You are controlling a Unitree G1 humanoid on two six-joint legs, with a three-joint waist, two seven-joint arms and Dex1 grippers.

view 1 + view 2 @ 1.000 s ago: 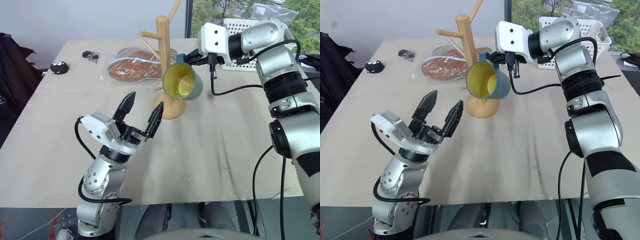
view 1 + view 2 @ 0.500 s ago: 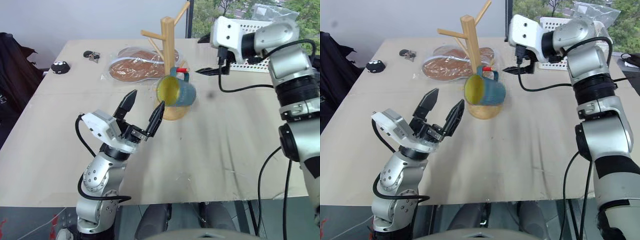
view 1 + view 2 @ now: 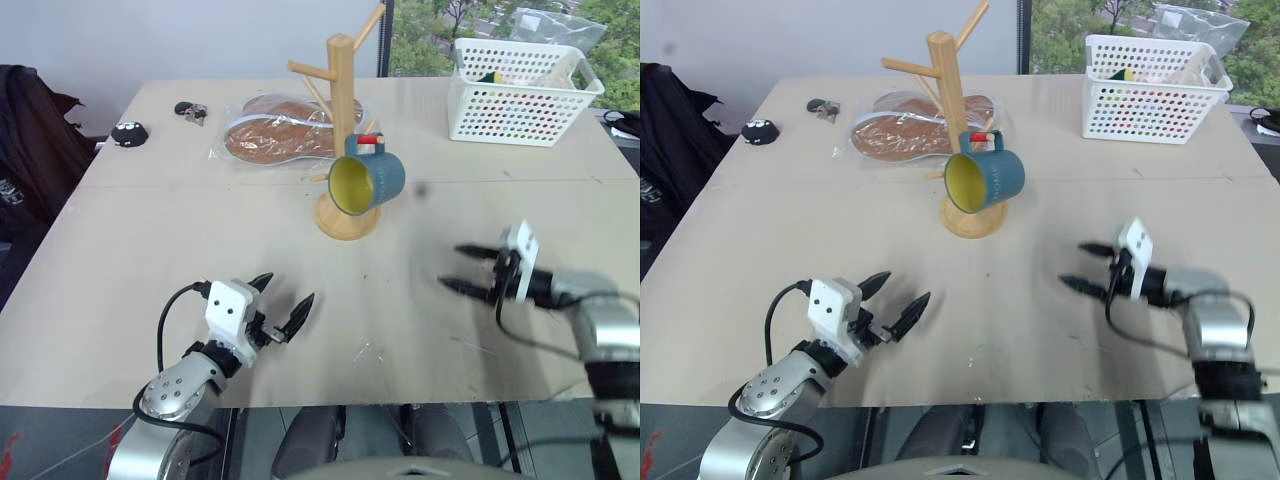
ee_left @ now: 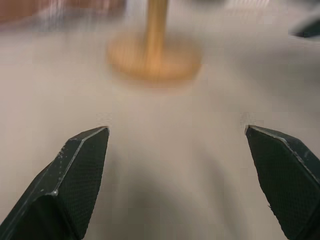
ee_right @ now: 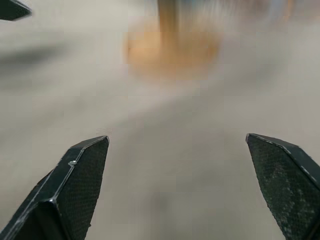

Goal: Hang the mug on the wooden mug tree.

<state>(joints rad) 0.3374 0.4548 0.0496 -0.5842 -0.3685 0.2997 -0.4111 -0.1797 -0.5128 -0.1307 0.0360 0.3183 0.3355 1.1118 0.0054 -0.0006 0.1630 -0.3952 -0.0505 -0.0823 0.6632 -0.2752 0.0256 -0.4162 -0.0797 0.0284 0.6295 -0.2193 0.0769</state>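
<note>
Mug [image 3: 366, 182] on red-tipped peg, handle visible; both grippers' fingers apart, empty.

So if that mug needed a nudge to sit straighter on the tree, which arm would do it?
Probably the right. Its gripper is open, on the side the mug leans toward, with bare table between; the left gripper faces the mug tree from the other side.

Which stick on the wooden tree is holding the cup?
The red-tipped peg low on the light-wood mug tree holds the teal mug with the yellow inside. The other pegs are plain wood and bare.
</note>
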